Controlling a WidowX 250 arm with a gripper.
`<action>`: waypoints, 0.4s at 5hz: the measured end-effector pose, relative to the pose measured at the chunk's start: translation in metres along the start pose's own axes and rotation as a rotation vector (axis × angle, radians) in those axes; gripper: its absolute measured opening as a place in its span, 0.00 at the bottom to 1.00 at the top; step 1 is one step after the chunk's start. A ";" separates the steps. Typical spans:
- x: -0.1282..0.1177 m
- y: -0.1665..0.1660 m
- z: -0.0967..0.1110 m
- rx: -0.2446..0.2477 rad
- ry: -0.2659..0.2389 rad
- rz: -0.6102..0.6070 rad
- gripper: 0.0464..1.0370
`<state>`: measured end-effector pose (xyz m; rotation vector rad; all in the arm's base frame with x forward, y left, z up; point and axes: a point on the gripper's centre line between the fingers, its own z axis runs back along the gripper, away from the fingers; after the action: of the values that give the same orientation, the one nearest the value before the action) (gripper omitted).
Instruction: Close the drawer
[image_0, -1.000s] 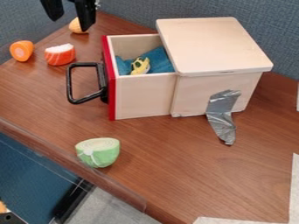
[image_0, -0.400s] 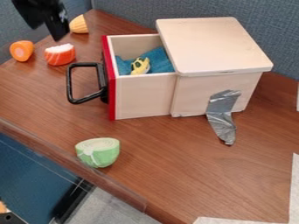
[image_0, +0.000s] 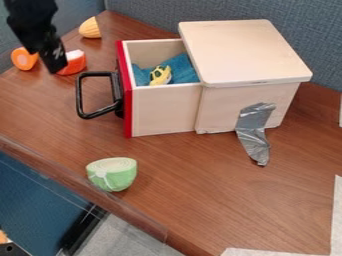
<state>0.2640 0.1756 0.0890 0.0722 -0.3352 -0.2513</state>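
At the upper left hangs the black gripper (image_0: 45, 59), above and to the left of the drawer's handle and apart from it, its lower end in front of the orange-and-white toy piece. The wooden drawer (image_0: 163, 111) stands pulled out to the left from its lidded box (image_0: 244, 52). It has a red front (image_0: 124, 95) with a black loop handle (image_0: 81, 95). A blue cloth (image_0: 182, 68) and a yellow toy (image_0: 160, 75) lie inside the drawer.
An orange carrot piece (image_0: 24, 60), an orange-and-white piece (image_0: 75, 62) and a yellow piece (image_0: 90, 28) lie at the back left. A green half vegetable (image_0: 112, 174) sits near the front edge. Grey tape (image_0: 254, 137) runs from box to table.
The gripper has moved left and then down, from above the yellow piece to in front of the orange-and-white piece. The drawer and the toys have stayed where they were.
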 end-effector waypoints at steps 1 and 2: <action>-0.020 0.003 -0.022 0.043 0.080 -0.096 0.96; -0.037 0.007 -0.038 0.030 0.184 -0.170 0.96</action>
<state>0.2441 0.1930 0.0425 0.1533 -0.1495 -0.4055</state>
